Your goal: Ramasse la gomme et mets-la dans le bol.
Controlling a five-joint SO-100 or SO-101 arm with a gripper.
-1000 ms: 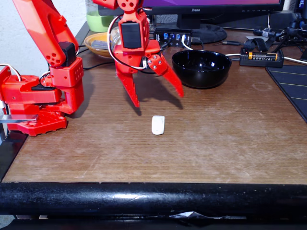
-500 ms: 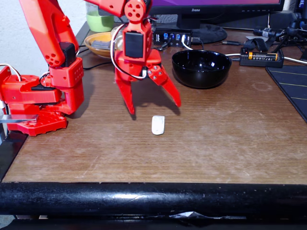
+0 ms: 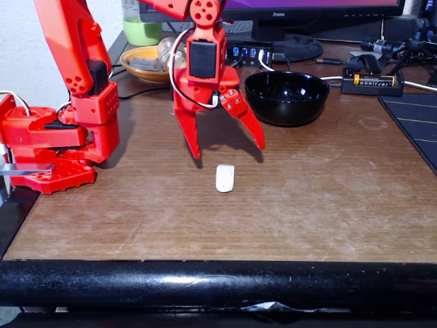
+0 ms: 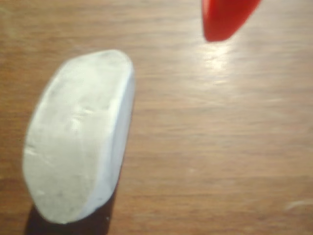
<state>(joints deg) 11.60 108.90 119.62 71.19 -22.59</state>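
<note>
At the left edge of the fixed view the red plastic base of the arm (image 3: 58, 137) sits on the worn brown wooden table (image 3: 307, 198), well to the left of the small white rounded-rectangle eraser (image 3: 224, 178), which serves here as the landmark. Behind and left of the eraser, near the back of the table, a shallow orange-yellow dish (image 3: 143, 63) lies with a green cup (image 3: 142, 29) just behind it. The red two-finger gripper (image 3: 229, 152) hangs above the table just behind the eraser, pointing down, its two pointed fingers spread wide apart and holding nothing; one tip stands left of the eraser, the other right of it, and neither touches it. The eraser lies flat on the bare wood, apart from everything else. In the wrist view the eraser (image 4: 80, 134) appears large at the left, lying on the wood grain, with one blurred red fingertip (image 4: 226, 18) at the top edge, to its right and clear of it. Behind and right of the eraser in the fixed view stands the glossy black round bowl (image 3: 287, 97), its inside showing only reflections. Farther right and behind, a black holder with a yellow-banded battery (image 3: 372, 80) rests near the table's back, and a dark mat (image 3: 415, 123) covers the right edge.
</note>
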